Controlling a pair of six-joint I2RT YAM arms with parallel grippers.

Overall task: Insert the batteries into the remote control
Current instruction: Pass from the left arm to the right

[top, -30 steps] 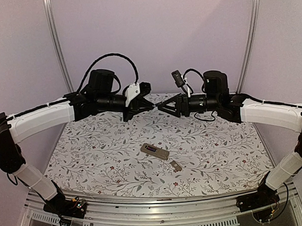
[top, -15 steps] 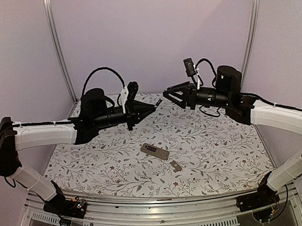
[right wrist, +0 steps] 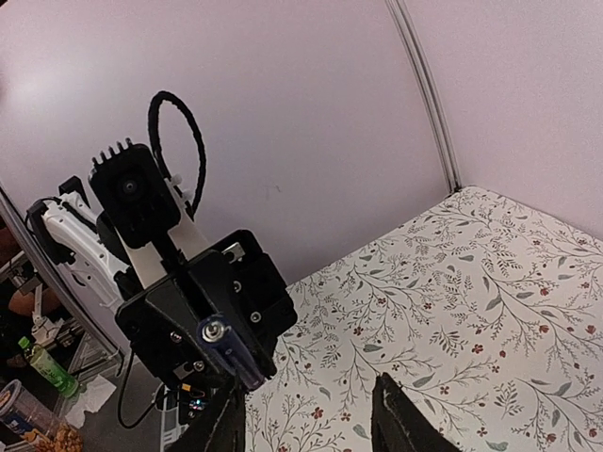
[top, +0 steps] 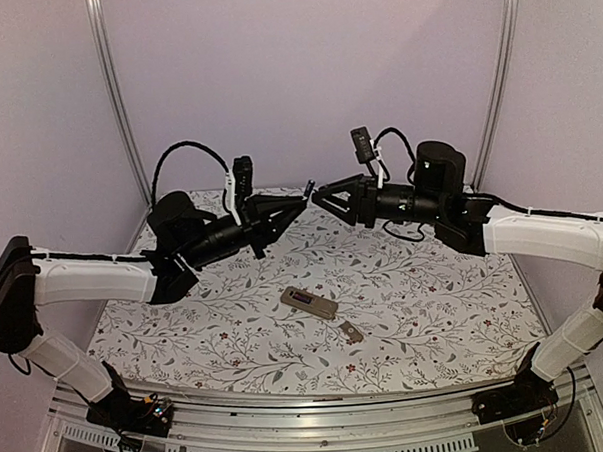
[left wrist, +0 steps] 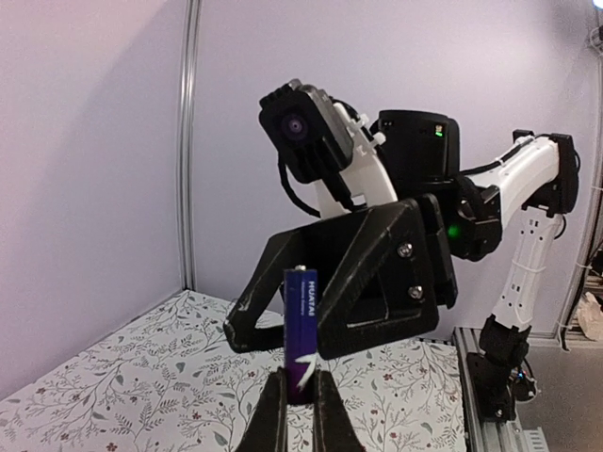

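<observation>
Stretching both arms high over the far half of the table, well above the cloth. Closing again a gap that was opening half a second ago: swinging the left gripper up toward the middle of the far edge and lowering the right gripper back to meet it, tips now nearly touching. Keeping the right fingers spread wide, the left ones pinched narrow. Leaving the remote control lying untouched near the table's middle, back up, dark recess showing, too small to tell whether filled. Leaving the loose cover piece just beside it, toward the near-right corner. Pinching one of the batteries by its lower end, free end pointing up past the open right fingers, seemingly without contact. Probably setting up a mid-air pass or regrip, so still loading nothing.
</observation>
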